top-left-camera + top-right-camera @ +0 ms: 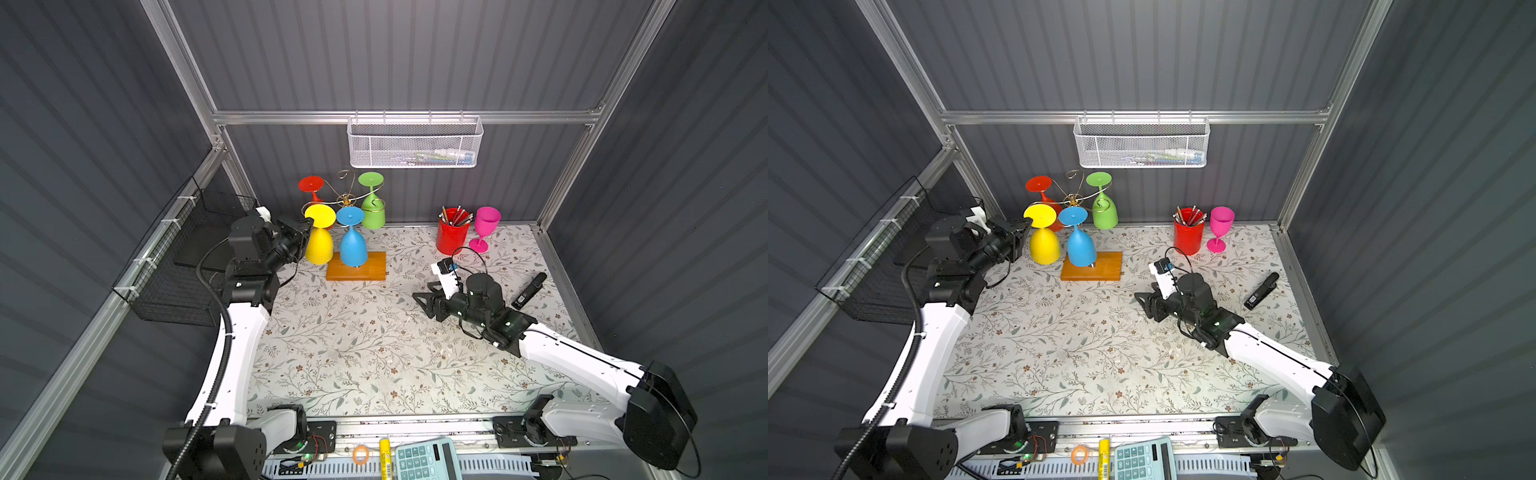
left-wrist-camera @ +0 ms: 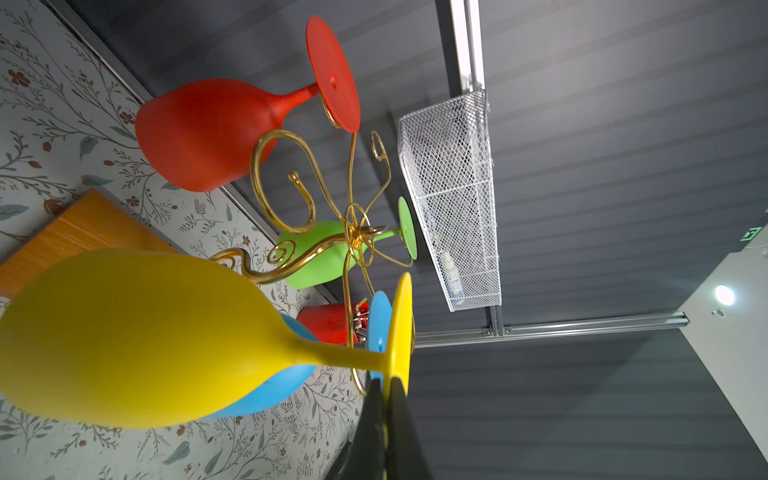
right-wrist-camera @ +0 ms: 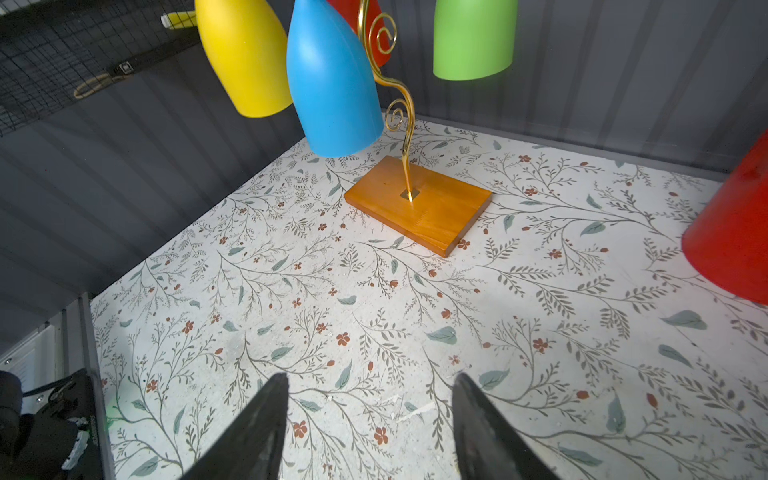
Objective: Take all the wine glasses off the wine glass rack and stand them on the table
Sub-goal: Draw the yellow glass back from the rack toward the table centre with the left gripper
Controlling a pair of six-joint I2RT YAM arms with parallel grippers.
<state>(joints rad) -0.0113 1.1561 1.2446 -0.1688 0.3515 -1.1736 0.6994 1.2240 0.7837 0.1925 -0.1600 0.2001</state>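
The wine glass rack [image 1: 346, 199] is a gold wire stand on an orange-brown wooden base [image 1: 356, 268] [image 3: 419, 208] at the back left of the table. Hanging upside down from it are a blue wine glass, a red one [image 1: 311, 185] and a green one [image 1: 372, 208]. My left gripper [image 1: 309, 222] [image 2: 387, 380] is shut on the rim of a yellow wine glass's round foot, which is already out of its wire arm. My right gripper [image 1: 422, 291] [image 3: 370, 378] hovers open and empty over the mat, right of the rack.
A pink wine glass [image 1: 485, 228] stands upright beside a red pen cup [image 1: 452, 235] at the back right. A black stapler [image 1: 528, 290] lies near the right wall. A white mesh basket [image 1: 415, 143] hangs on the back wall, a black wire basket [image 1: 187, 266] on the left wall.
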